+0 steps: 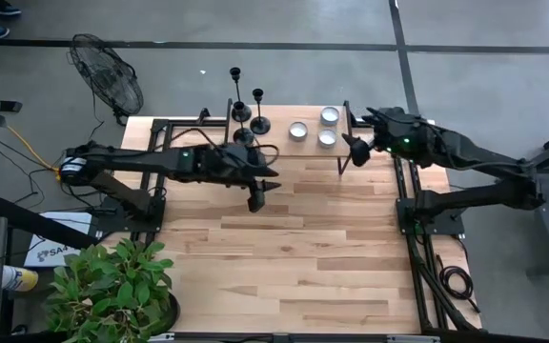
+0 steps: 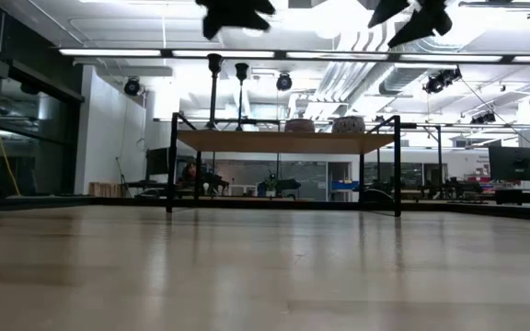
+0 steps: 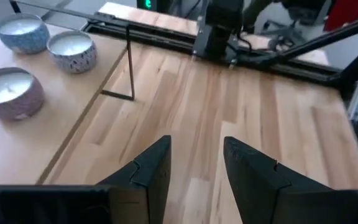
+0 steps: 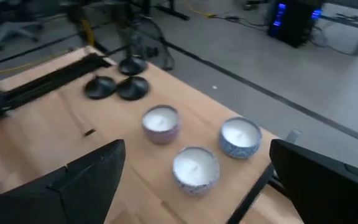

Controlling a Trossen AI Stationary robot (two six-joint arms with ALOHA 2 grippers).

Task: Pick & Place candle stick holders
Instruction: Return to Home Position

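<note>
Right tool (image 4: 196,145) gapes near three seemingly wax-filled tins (image 4: 196,182).

Holders (image 1: 260,124): I count three, slim black, differing heights, upright, bases clustered, standing just beyond my left jaws.

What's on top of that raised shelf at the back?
Three black candlesticks and three round candles. From above, the shelf covers the tabletop beneath it.
</note>
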